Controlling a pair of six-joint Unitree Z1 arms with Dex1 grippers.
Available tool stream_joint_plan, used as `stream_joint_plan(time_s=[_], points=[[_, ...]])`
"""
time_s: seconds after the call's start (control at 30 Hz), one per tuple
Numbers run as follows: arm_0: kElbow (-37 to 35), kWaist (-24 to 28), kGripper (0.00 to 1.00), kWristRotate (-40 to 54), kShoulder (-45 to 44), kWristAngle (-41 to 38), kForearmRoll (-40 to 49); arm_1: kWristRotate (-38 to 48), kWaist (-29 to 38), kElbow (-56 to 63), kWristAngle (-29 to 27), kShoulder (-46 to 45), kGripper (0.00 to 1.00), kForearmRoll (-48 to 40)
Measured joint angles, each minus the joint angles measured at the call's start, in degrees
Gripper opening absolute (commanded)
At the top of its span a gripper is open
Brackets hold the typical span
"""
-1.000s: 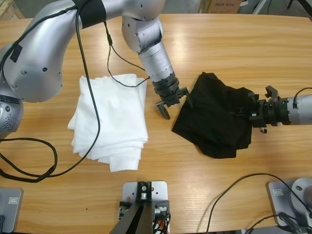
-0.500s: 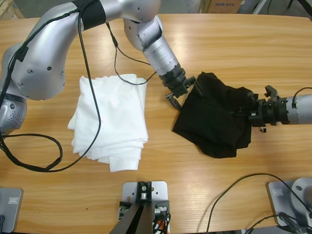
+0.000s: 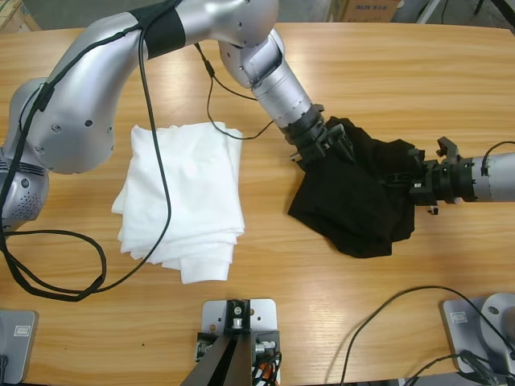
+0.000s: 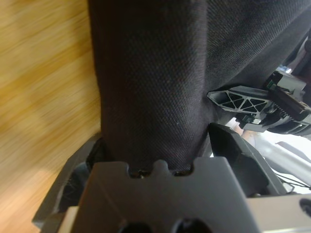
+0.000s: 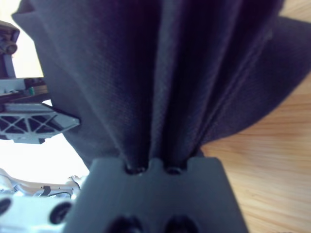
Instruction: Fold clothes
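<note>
Crumpled black cloth shirt [image 3: 354, 205] right of centre, clamped at its upper left by left gripper [image 3: 322, 143], at its right edge by right gripper [image 3: 412, 178]; folded white garments [image 3: 183, 201] left of centre on wooden table [image 3: 402, 72].

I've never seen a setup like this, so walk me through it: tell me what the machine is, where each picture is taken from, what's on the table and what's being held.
These are two silver robot arms at a wooden table. One picture looks down from a fixed overhead camera; the other two come from cameras on each arm's wrist, looking along its black jaws. On the table lie a pile of white garments and a crumpled black shirt. The left gripper reaches in from the upper left and has the shirt's upper left edge between its jaws. The right gripper comes from the right edge and is shut on the shirt's right side. Both wrist views are filled with black cloth.
</note>
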Motion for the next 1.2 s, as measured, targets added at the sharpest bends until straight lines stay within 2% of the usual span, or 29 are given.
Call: stream_joint_plan(time_s=[0.5, 0.7, 0.9, 1.2], points=[[0.0, -1.9, 0.0, 6.6, 0.7, 3.3, -2.0, -2.8, 1.0, 0.0, 0.5, -0.3, 0.0, -0.9], [0.1, -2.4, 0.0, 8.1, 0.1, 5.2, -2.6, -3.2, 2.2, 0.0, 1.1, -3.1, 0.0, -0.8], [0.5, -2.5, 0.0, 9.1, -1.7, 5.8, -1.6, -1.4, 5.3, -3.1, 1.4, -8.2, 0.0, 4.7], [0.7, -0.8, 0.0, 11.6, -11.3, 8.7, 7.1, 2.9, 13.4, -16.5, -1.0, -13.9, 0.0, 17.5]])
